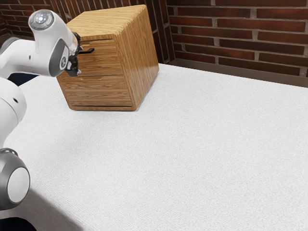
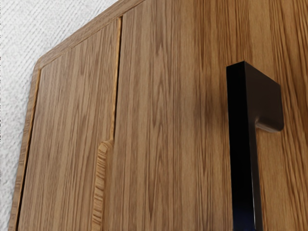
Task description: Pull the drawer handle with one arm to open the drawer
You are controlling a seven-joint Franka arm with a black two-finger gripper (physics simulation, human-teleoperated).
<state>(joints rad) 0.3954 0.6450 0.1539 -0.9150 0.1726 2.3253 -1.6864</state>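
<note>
Pincer (image 1: 73,65): just beside the handle; I cannot tell how open it is or whether it holds anything
Handle (image 1: 87,50): black bar jutting out for gripping
Drawer (image 1: 103,60): top one, looks shut
Cabinet (image 1: 139,53): on the desk (image 1: 202,144), front facing the arm

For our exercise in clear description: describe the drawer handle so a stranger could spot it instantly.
Find the wooden cabinet on the white table. On the front of its upper drawer sits the handle: a slim black bar, the only dark part on the wood.
</note>
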